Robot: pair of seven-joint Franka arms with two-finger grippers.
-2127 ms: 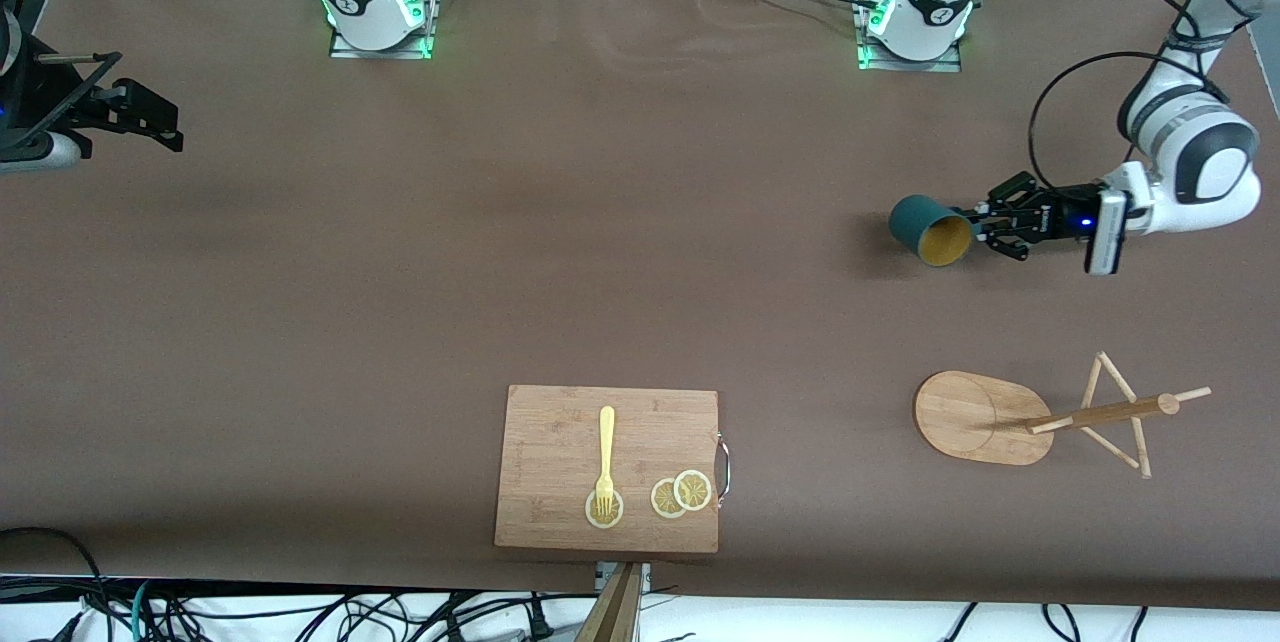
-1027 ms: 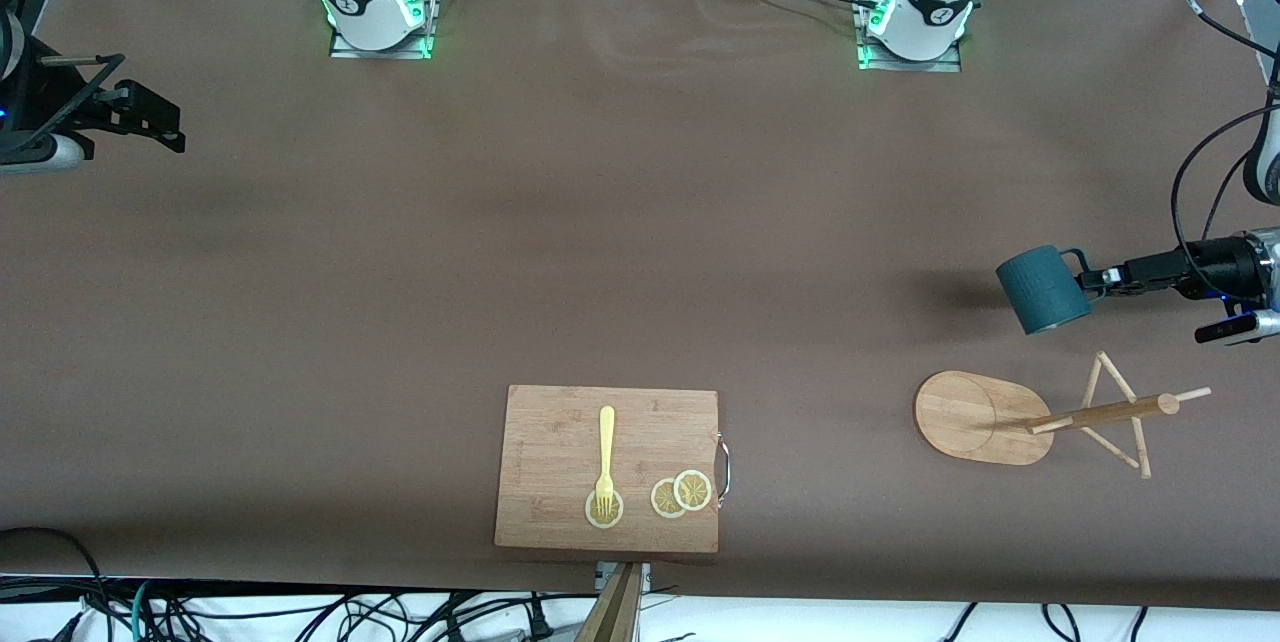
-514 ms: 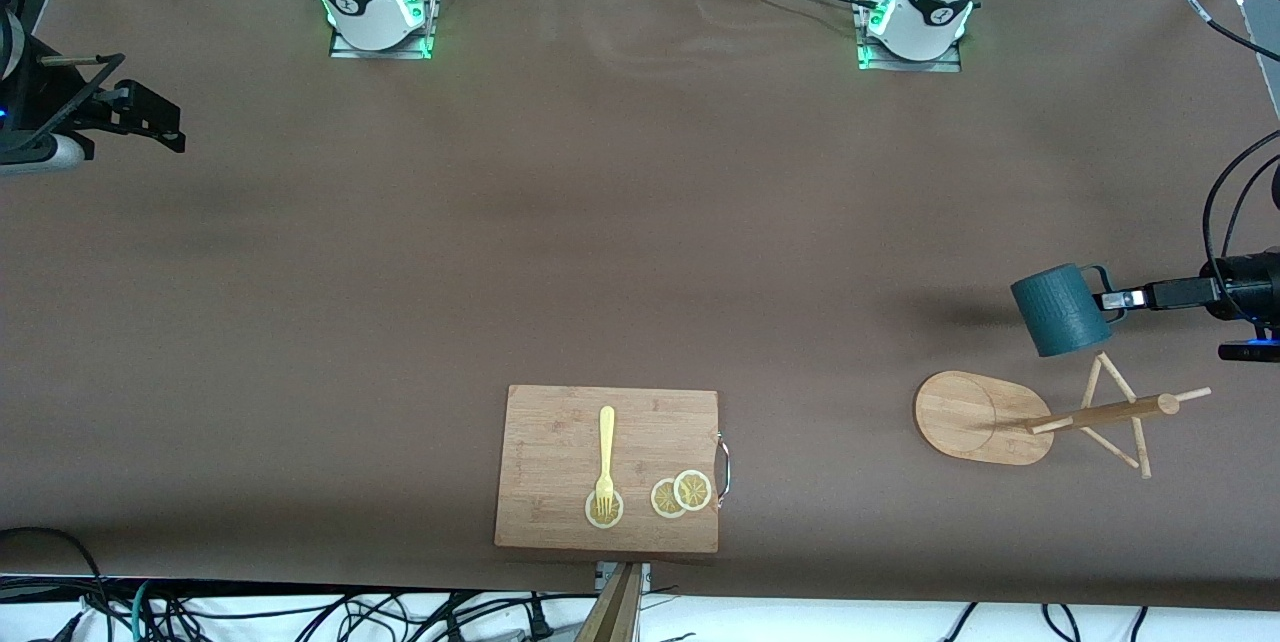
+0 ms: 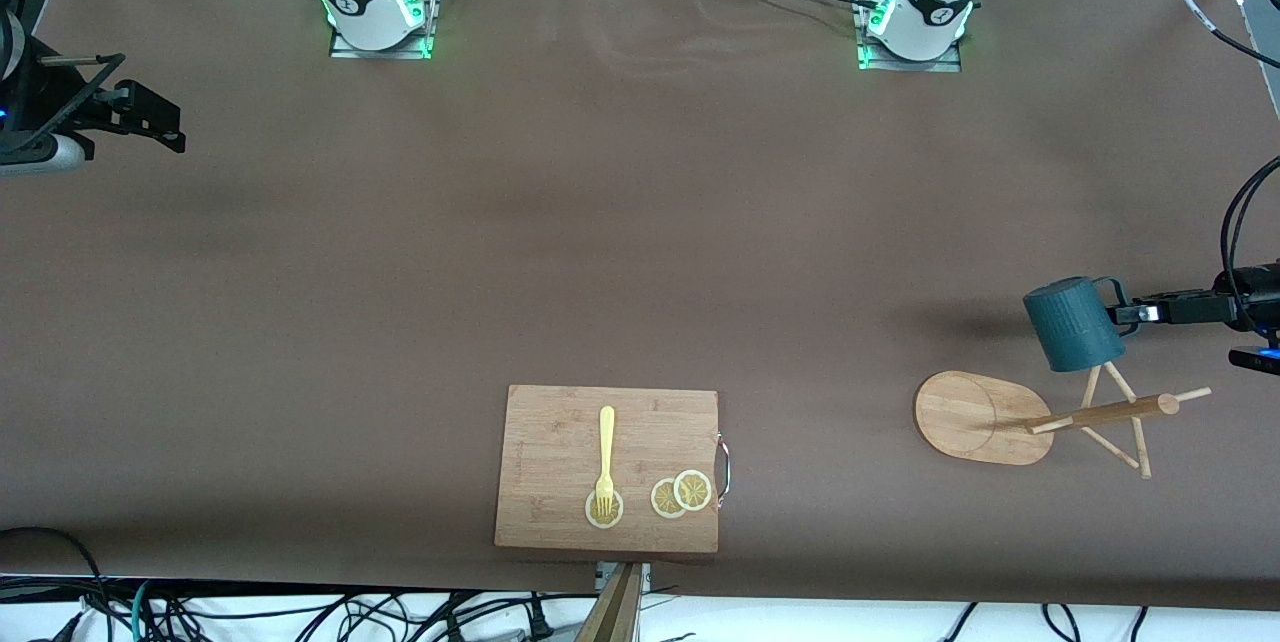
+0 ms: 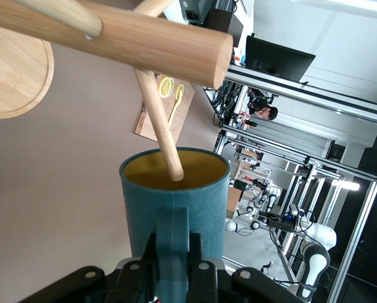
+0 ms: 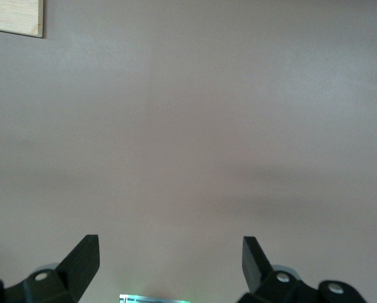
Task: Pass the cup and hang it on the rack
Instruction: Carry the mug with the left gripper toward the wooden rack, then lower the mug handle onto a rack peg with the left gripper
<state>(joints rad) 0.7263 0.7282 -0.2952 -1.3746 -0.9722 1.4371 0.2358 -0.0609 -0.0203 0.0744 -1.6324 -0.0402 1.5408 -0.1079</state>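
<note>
- Gripping the loop handle of the cup (image 4: 1074, 324), the left gripper (image 4: 1128, 313) has its fingers clamped on either side of that handle; in the left wrist view the handle (image 5: 172, 247) runs straight down between the two black fingers.
- The cup hangs in the air just above the rack (image 4: 1040, 417), at the left arm's end of the table, with its dark teal ribbed wall toward the front camera.
- In the left wrist view, one thin peg (image 5: 159, 123) of the rack crosses the cup's rim, and its tip lies against the yellowish inside (image 5: 173, 170); whether the peg touches the cup cannot be told.
- The rack's thick central pole (image 5: 122, 39) passes above the cup's mouth in that view, and its oval base (image 4: 975, 417) sits flat on the brown table (image 4: 640, 252).
- A wooden cutting board (image 4: 560, 447) lies near the table's front edge, well apart from the rack; it carries a yellow fork (image 4: 605, 457) and lemon slices (image 4: 681, 494).
- The right arm waits at its own end of the table: the right gripper (image 6: 169, 255) hovers over bare tabletop with its fingers spread wide and nothing between them.
</note>
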